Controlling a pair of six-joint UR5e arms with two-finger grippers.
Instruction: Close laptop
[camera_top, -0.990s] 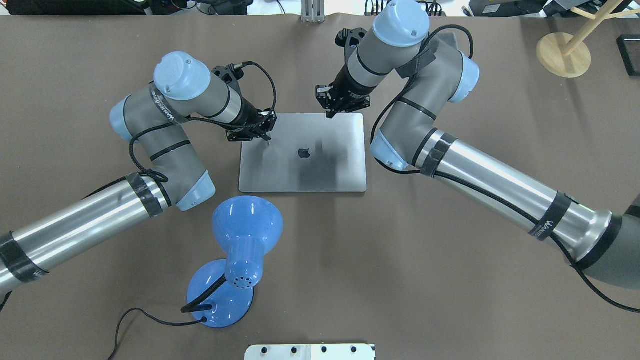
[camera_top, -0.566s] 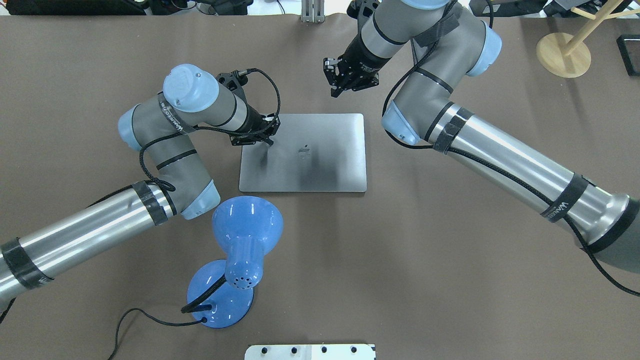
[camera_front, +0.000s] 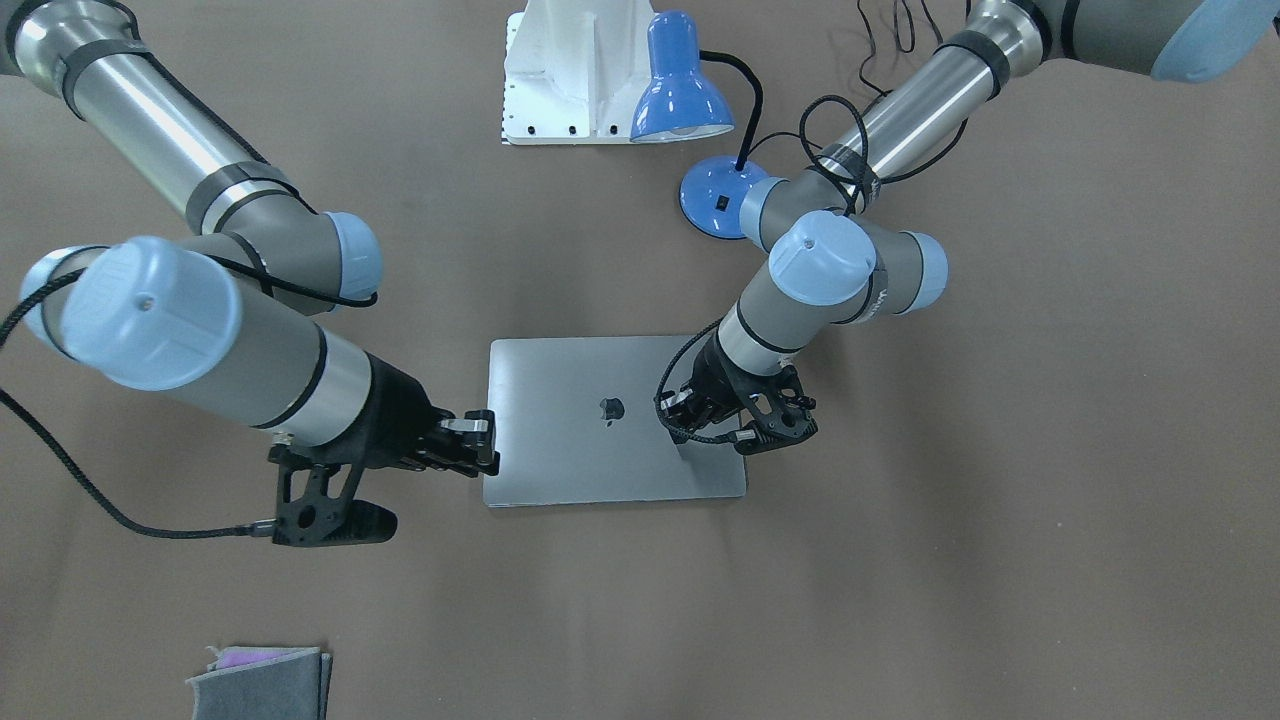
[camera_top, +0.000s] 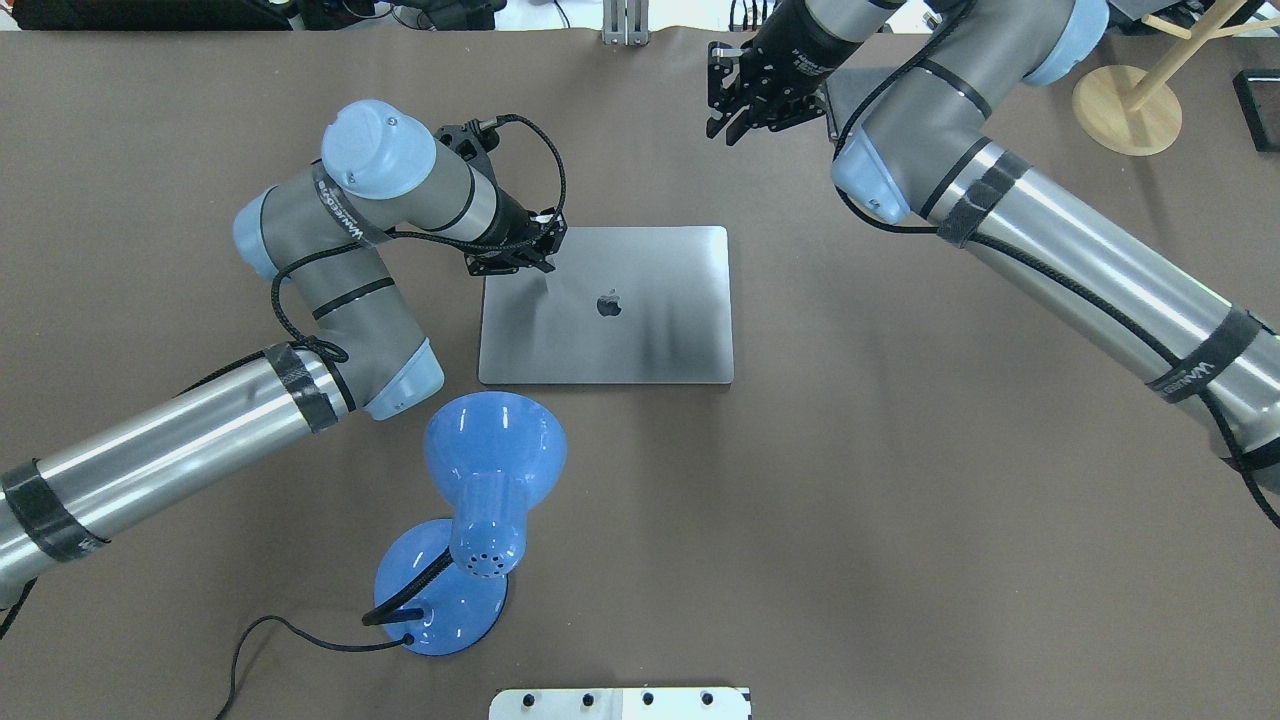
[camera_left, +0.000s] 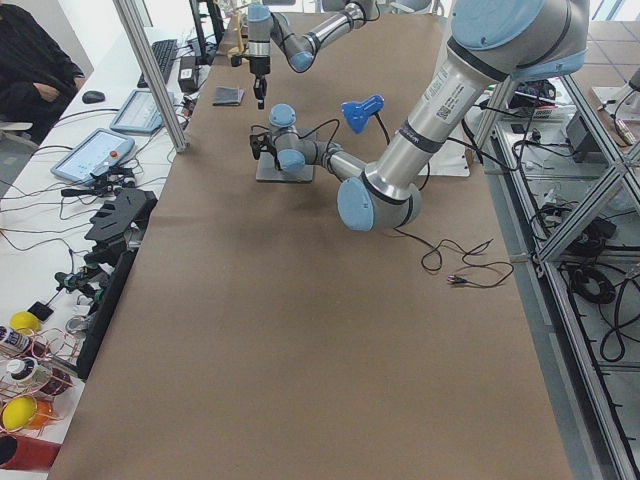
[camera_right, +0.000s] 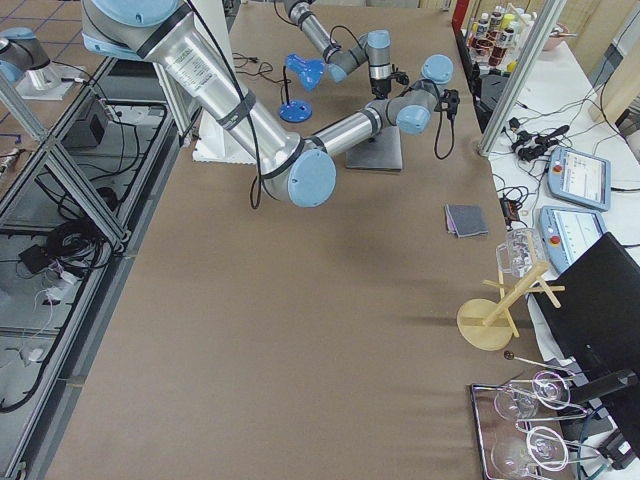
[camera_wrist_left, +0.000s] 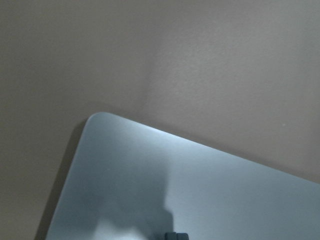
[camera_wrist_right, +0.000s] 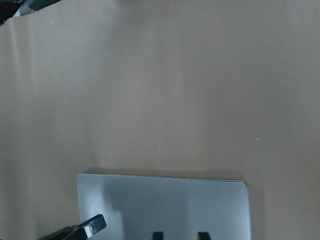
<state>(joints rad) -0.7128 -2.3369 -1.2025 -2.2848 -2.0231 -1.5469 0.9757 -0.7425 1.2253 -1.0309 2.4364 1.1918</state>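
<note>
One laptop (camera_top: 640, 330) on the table (camera_top: 900, 500), and it is shut: lid flat down, the dark logo facing up, no screen or keys on show. It lies square, in the middle between the two arms.

Two hands to count. The left hand (camera_top: 543, 266) is down at the laptop's far left corner, on the side away from the robot. Its fingers are pinched together with nothing between them. The left wrist camera shows just one dark tip low over the grey lid, with its shadow right beneath. Whether the tip actually touches the metal cannot be told.

The right hand (camera_top: 722, 134) is up and away, beyond the laptop's far edge and off to its right, well clear of the lid. Its two fingertips (camera_wrist_right: 157, 234) show apart in the right wrist view, only slightly open and holding nothing, with the laptop's lid below them.

One blue desk lamp (camera_top: 480, 470) stands on the robot's side of the laptop, near its left corner, its cord trailing off. One small grey folded cloth (camera_front: 260, 680) lies well beyond the laptop's far edge. One wooden stand (camera_top: 1127, 108) sits far off to the laptop's right.
</note>
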